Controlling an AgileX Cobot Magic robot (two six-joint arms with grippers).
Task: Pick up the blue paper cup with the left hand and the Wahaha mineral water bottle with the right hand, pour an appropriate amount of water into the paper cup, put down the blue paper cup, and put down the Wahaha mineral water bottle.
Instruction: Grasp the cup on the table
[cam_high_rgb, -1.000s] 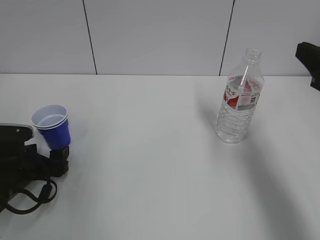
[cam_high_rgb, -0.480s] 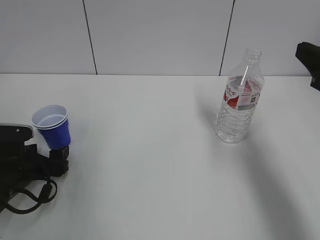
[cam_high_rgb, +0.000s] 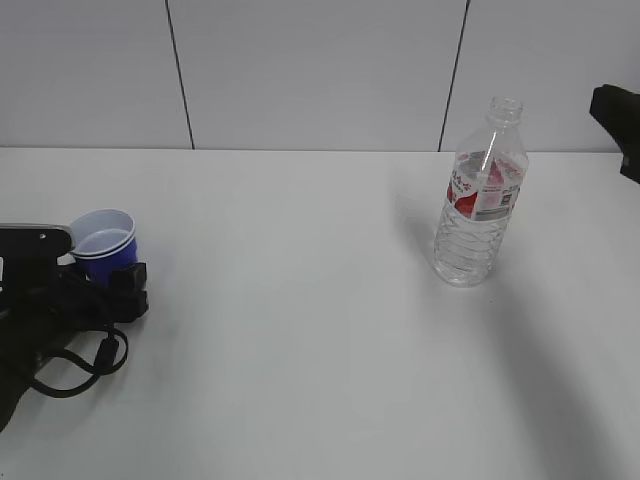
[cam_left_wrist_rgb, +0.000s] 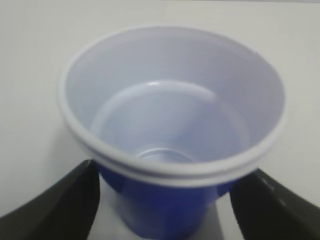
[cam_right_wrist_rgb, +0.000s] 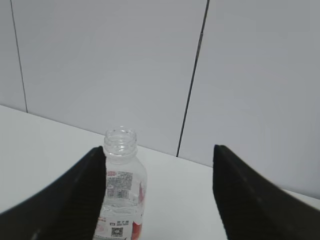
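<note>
Standing upright at the table's (cam_high_rgb: 300, 330) left edge, blue paper cup (cam_high_rgb: 104, 244) between the left hand's (cam_high_rgb: 100, 290) spread fingers (cam_left_wrist_rgb: 60, 202). Farther right, uncapped Wahaha mineral water bottle (cam_high_rgb: 480, 195) upright, beyond the right hand's (cam_right_wrist_rgb: 157, 195) parted, empty fingers (cam_right_wrist_rgb: 75, 200).

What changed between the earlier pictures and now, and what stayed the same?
The left hand moved forward and up around the blue paper cup, its open fingers now flanking the cup's lower body; no lift yet. The cup, the Wahaha mineral water bottle and the right hand stayed put.
</note>
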